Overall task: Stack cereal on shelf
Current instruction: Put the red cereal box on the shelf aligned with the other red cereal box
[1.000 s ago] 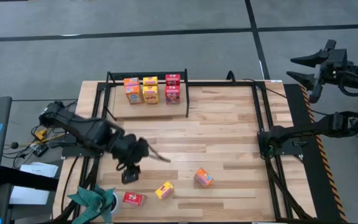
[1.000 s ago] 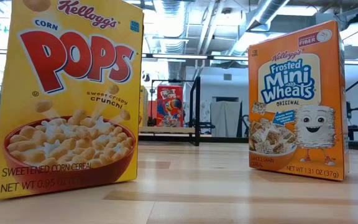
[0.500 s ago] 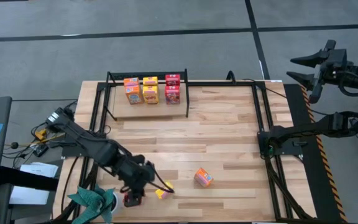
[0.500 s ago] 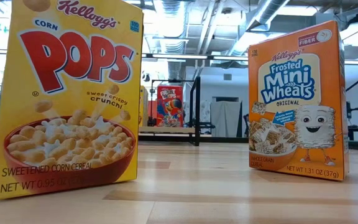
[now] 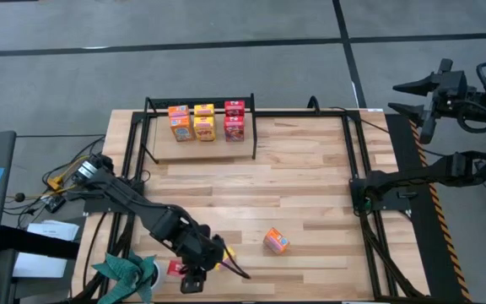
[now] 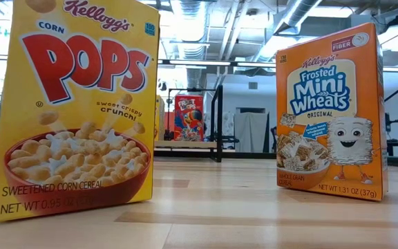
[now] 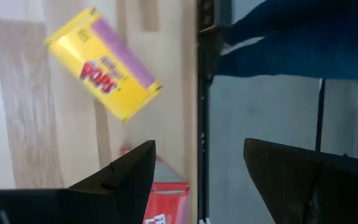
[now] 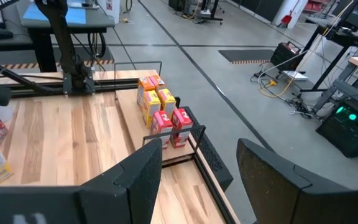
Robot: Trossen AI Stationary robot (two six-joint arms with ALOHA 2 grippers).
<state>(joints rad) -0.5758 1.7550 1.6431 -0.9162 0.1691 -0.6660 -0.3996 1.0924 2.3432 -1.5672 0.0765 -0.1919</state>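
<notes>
Shelf: the shelf (image 5: 199, 142) stood at the far side of the tabletop (image 5: 310, 186), toward the left. It was a black frame with a light wooden board.
Boxes on the shelf: orange boxes (image 5: 180, 123), yellow boxes (image 5: 204, 122) and red boxes (image 5: 234, 121) stood there side by side in rows.
Loose boxes: three more boxes lay near the front edge of the tabletop, well apart from the shelf.
Orange box: the loose orange box (image 5: 276, 241) lay by itself, to the right of the other two.
Yellow box: the loose yellow box (image 7: 103, 63) stood upright on the wood, mostly hidden by the left arm in the high view.
Red box: the loose red box (image 7: 164, 200) lay just beside the yellow one, at the tabletop's edge.
Left hand: the left hand (image 5: 194, 279) was low over the front edge, right by the red and yellow boxes. Its fingers (image 7: 124, 176) were spread wide and held nothing.
Right hand: the right hand (image 5: 405, 95) hung in the air off the right side of the tabletop. Its fingers (image 8: 143, 174) were wide too and held nothing.
Green thing: a green crumpled thing (image 5: 125, 270) sat at the front left corner.
</notes>
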